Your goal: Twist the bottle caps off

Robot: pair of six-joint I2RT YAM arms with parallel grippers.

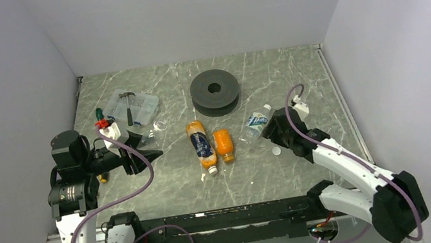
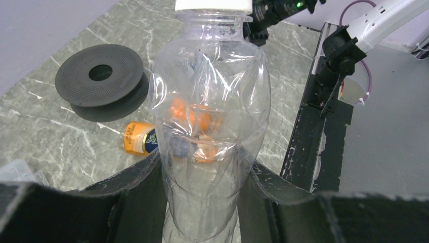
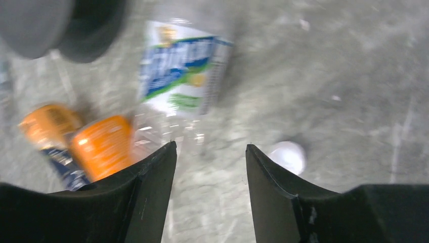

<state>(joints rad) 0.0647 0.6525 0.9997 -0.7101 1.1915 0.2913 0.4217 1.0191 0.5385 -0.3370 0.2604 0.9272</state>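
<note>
Left gripper (image 2: 205, 169) pinches the clear bottle (image 2: 207, 86) low on its body, held off the worktop (image 2: 60, 136). Its thin walls likely buckle, so grip the stiffer white cap (image 2: 213, 5). Right gripper (image 3: 210, 152) hangs spread and empty.

Made of white links and round black joints in both left arm (image 1: 74, 238) and right arm (image 1: 347, 165). Wired with purple cables (image 1: 128, 194) looping loosely along each. Tipped with matte black wedge-shaped fingers (image 3: 152, 200), edges scuffed pale. Capped at wrists with small white blocks (image 1: 111, 131).
</note>
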